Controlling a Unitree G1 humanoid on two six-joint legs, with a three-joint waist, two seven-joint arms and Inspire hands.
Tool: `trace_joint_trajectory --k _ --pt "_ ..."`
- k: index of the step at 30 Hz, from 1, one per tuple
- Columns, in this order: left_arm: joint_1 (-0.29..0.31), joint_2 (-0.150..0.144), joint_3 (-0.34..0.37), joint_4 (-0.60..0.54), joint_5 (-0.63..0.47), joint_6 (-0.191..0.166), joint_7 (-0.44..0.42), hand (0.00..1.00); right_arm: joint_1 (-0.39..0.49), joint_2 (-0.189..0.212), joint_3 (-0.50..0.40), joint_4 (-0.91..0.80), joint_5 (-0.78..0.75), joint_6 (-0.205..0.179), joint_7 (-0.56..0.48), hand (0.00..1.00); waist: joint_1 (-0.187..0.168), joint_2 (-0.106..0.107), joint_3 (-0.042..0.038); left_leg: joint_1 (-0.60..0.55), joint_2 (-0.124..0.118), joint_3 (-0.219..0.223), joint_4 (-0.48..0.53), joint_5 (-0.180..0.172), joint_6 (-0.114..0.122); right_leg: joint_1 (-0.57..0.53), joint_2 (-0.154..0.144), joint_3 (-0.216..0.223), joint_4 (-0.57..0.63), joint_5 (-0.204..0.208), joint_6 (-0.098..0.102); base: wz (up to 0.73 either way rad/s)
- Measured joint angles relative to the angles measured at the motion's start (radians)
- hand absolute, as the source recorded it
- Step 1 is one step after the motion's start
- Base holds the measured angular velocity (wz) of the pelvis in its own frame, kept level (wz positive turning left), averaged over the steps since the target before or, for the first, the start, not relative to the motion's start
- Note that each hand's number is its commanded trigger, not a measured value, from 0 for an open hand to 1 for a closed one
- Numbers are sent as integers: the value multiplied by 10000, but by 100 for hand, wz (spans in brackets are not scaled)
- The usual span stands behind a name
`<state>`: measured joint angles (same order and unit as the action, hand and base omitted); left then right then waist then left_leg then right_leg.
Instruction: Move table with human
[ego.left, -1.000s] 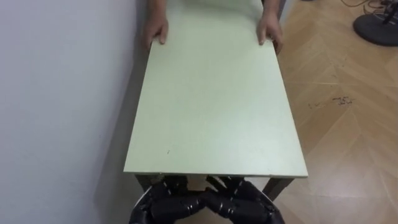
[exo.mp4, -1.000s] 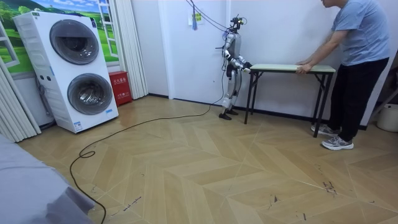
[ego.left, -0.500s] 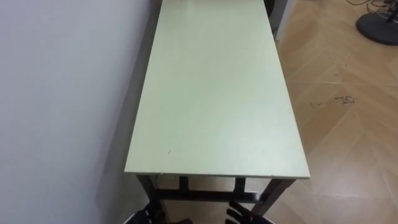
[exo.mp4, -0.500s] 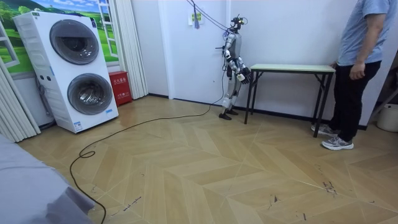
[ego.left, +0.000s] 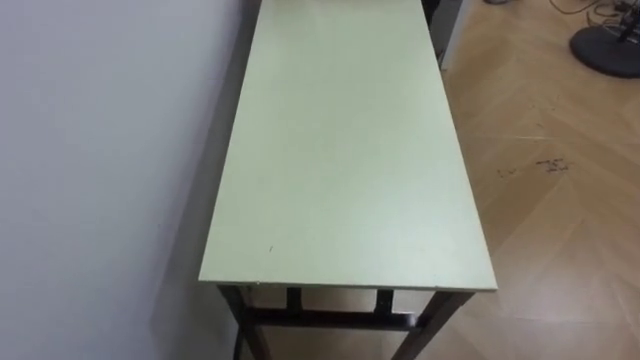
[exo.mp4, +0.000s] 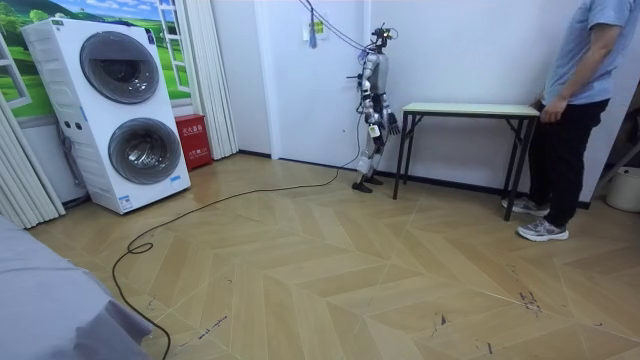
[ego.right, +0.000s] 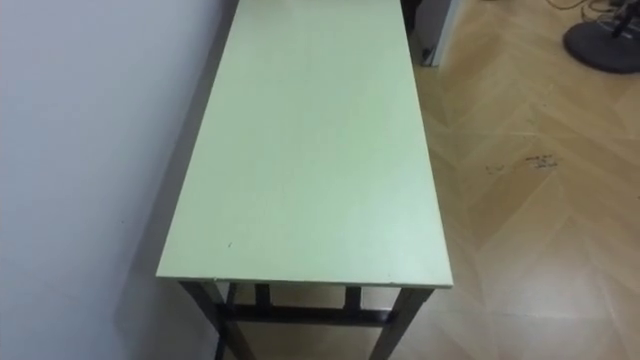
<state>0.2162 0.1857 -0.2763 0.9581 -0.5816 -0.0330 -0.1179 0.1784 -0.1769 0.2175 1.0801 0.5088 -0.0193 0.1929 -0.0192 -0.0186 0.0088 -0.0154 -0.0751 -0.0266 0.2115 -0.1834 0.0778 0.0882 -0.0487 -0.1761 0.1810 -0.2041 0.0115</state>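
The worktop (ego.left: 345, 150) stands on the floor (ego.left: 560, 230) with its near short edge right in front of the robot. Its left long edge runs just beside the wall (ego.left: 100, 150). To the right lies open wood floor with lots of room. In the room view the right robot hand (exo.mp4: 385, 124) hangs low, near that end but apart from it, too small to tell if it is spread. The far end is cut off. A person (exo.mp4: 575, 120) stands there.
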Motion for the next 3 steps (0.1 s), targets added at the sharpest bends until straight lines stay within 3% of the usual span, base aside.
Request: trace_joint_trajectory --k 3 --pt "84 -233 561 150 761 -37 166 0 -7 171 -70 245 3 -37 -324 0 12 -8 -7 241 -12 11 -143 0 2 213 2 72 -114 0 1 -4"
